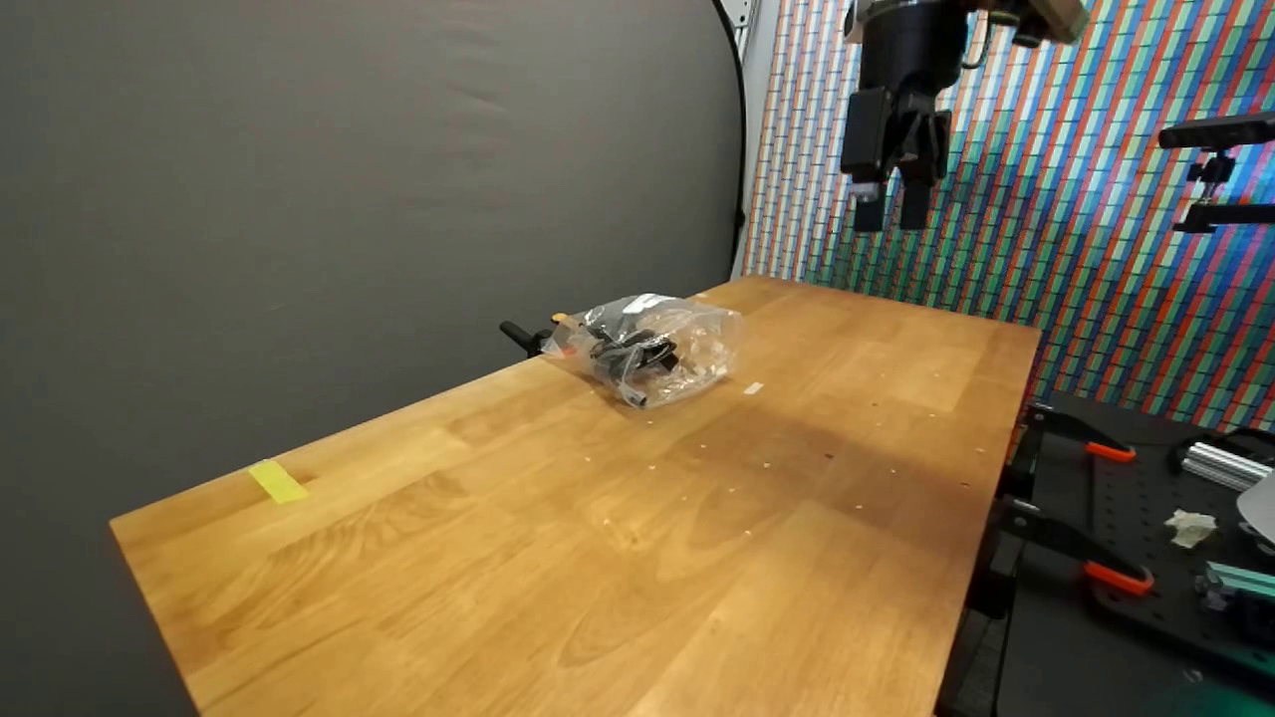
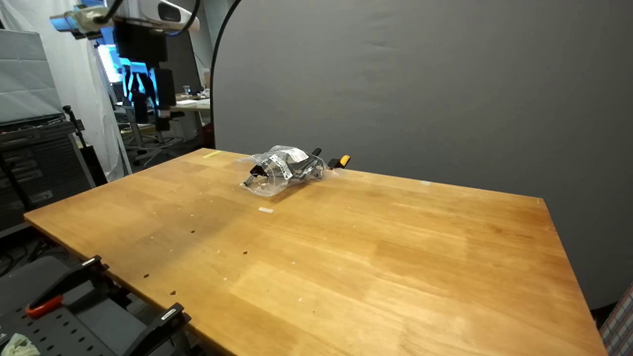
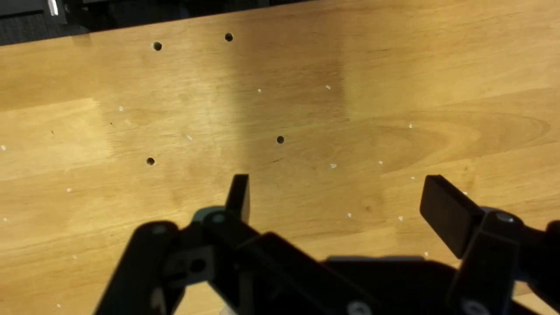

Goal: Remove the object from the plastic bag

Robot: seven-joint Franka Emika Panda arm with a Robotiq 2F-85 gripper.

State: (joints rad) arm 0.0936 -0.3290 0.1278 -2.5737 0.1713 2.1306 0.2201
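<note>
A clear plastic bag (image 1: 702, 344) lies on the wooden table (image 1: 598, 558) near its back edge. It also shows in an exterior view (image 2: 267, 189), with white labels on it. A dark object (image 1: 633, 351) is inside the bag; its exact shape is blurred by the plastic, and it shows through the bag in an exterior view (image 2: 302, 165). My gripper (image 1: 892, 214) hangs well above the table, apart from the bag, in both exterior views (image 2: 152, 118). In the wrist view its fingers (image 3: 337, 201) are wide apart with only table between them.
A black and yellow clamp handle (image 2: 341, 161) stands at the table edge behind the bag. A grey backdrop (image 1: 379, 199) rises behind that edge. A black side surface (image 1: 1056, 637) with orange-tipped clamps (image 1: 1118, 578) adjoins the table. Yellow tape (image 1: 278, 481) is stuck on the tabletop.
</note>
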